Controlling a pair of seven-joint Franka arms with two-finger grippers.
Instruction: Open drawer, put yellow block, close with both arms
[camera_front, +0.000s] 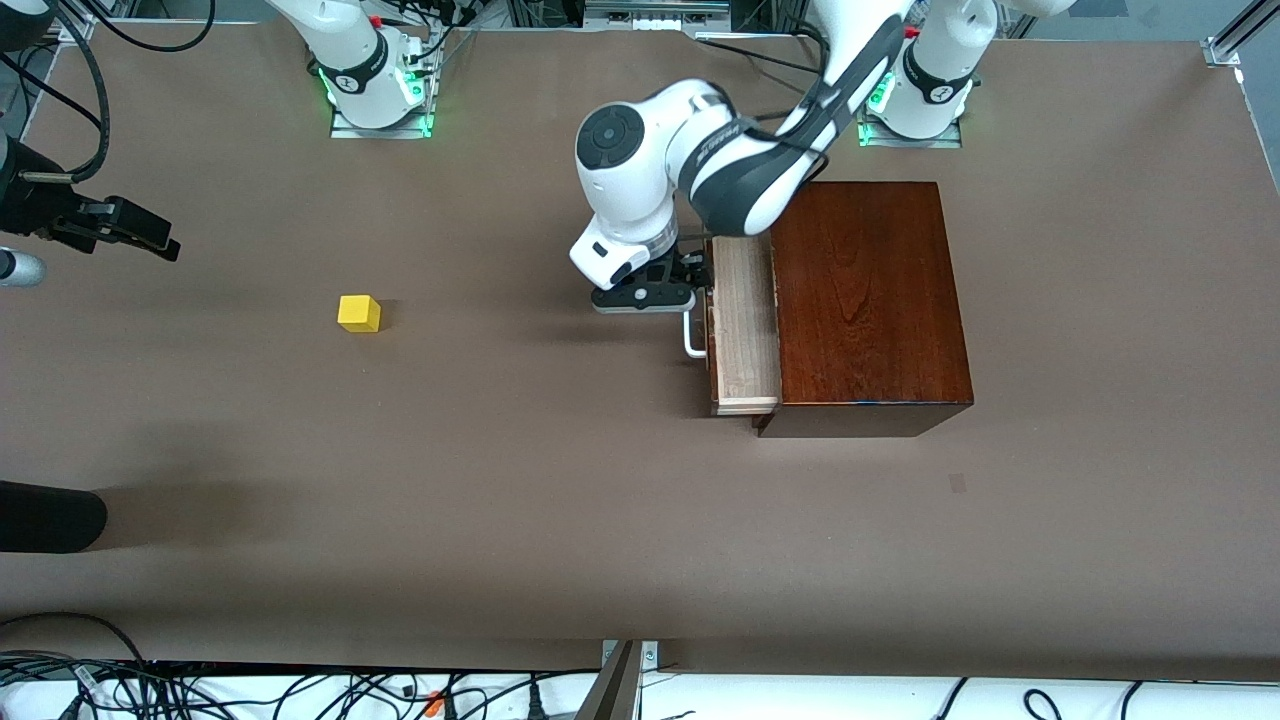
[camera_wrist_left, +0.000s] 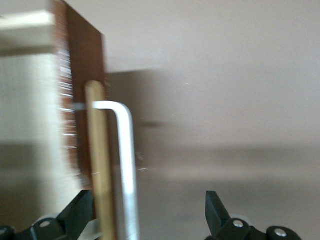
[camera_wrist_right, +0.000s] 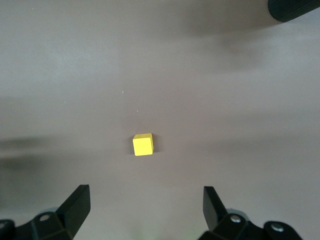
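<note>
Drawer (camera_front: 745, 325) partly open — left gripper (camera_wrist_left: 147, 215) seemingly straddling its handle (camera_wrist_left: 125, 165)

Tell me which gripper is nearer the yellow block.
Right. The right gripper hangs open above the table near the yellow block, toward the right arm's end. The left gripper is at the drawer handle.

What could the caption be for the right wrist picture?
Open right gripper hovers above the yellow block on the brown table.
</note>
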